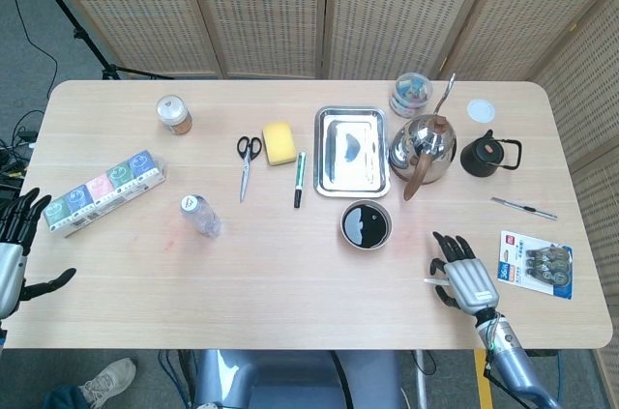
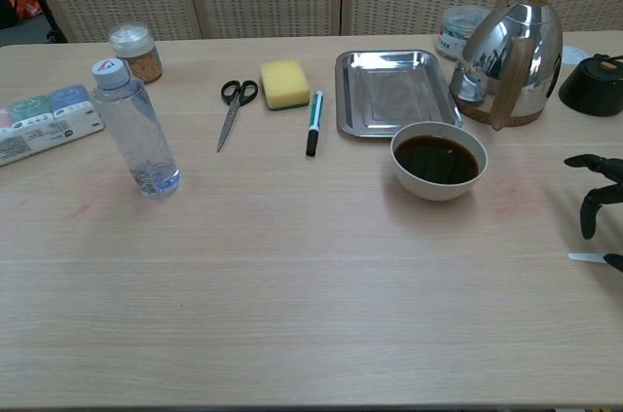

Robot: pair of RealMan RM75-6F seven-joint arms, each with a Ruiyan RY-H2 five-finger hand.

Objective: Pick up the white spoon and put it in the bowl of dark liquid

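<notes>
step: grasp white spoon (image 1: 434, 281) | right hand (image 1: 467, 278) fingers spread, empty | pinch handle flat off bench (image 1: 290, 274), then carry to bowl of dark liquid (image 1: 366, 224)

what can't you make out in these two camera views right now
- White spoon: head view, the right hand covers most of it; chest view, cut off at the right edge.
- Whether the fingers touch the spoon: unclear in both views.
- Left hand: head view, cut off at the left edge.
</notes>
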